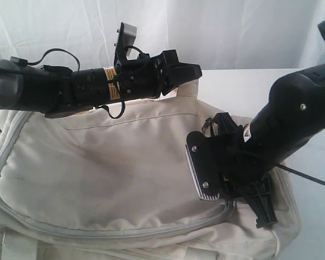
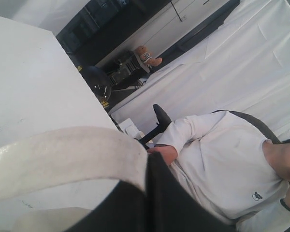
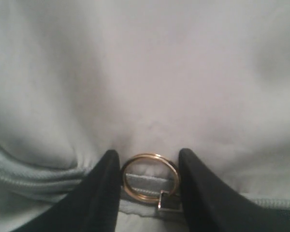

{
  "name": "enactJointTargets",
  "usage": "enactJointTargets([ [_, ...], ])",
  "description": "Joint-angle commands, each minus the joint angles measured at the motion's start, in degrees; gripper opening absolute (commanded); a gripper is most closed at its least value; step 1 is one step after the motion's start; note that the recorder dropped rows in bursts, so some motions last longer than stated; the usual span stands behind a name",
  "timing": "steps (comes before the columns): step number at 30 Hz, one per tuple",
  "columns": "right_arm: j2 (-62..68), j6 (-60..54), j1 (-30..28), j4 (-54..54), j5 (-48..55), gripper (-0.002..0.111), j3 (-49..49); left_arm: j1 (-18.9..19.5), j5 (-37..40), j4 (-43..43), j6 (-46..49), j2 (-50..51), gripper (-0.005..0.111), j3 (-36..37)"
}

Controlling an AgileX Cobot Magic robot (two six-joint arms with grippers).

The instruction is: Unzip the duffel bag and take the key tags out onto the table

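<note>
The cream duffel bag (image 1: pixel 97 162) fills the lower part of the exterior view, its grey zipper (image 1: pixel 124 230) curving along the front, zipped where it shows. My left gripper (image 1: pixel 192 70) is above the bag's far edge. In the left wrist view this gripper (image 2: pixel 147 162) is shut on the cream webbing handle (image 2: pixel 63 154). My right gripper (image 1: pixel 266 216) points down at the bag's right front corner. Its fingers (image 3: pixel 106 188) press both sides of the gold zipper pull ring (image 3: pixel 150 176), so my right gripper (image 3: pixel 149 159) is shut on it. The key tags are hidden.
The white table (image 1: pixel 238 86) shows behind the bag and to its right, and again in the left wrist view (image 2: pixel 29 82). A white curtain (image 1: pixel 216 27) hangs at the back. A seated person in a white sweater (image 2: pixel 222 164) is beyond the table.
</note>
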Motion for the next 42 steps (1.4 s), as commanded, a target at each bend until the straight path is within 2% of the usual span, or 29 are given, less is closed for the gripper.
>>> enactJointTargets([
  [1,-0.46,2.05,-0.3,-2.13,3.1,0.011,0.06,-0.24,-6.79,-2.49,-0.21,-2.55,0.0,-1.14],
  [9,-6.61,2.18,-0.3,4.39,7.75,0.01,0.06,-0.24,-6.79,-2.49,-0.09,-2.55,0.0,-1.14],
  [16,-12.1,2.42,-0.3,11.83,20.35,0.01,0.06,-0.24,-6.79,-2.49,-0.09,-2.55,0.0,-1.14],
  [24,-13.25,5.02,-0.3,15.91,29.42,0.01,0.06,-0.24,-6.79,-2.62,-0.09,-2.55,0.0,-1.14],
  [35,-14.46,5.13,-0.3,29.56,29.42,0.01,0.06,-0.24,-6.79,-3.16,0.71,-2.55,0.0,-1.14],
  [42,-14.46,6.6,-0.3,33.96,29.42,0.01,0.06,-0.24,-6.79,-3.29,0.92,-2.55,0.0,-1.14],
])
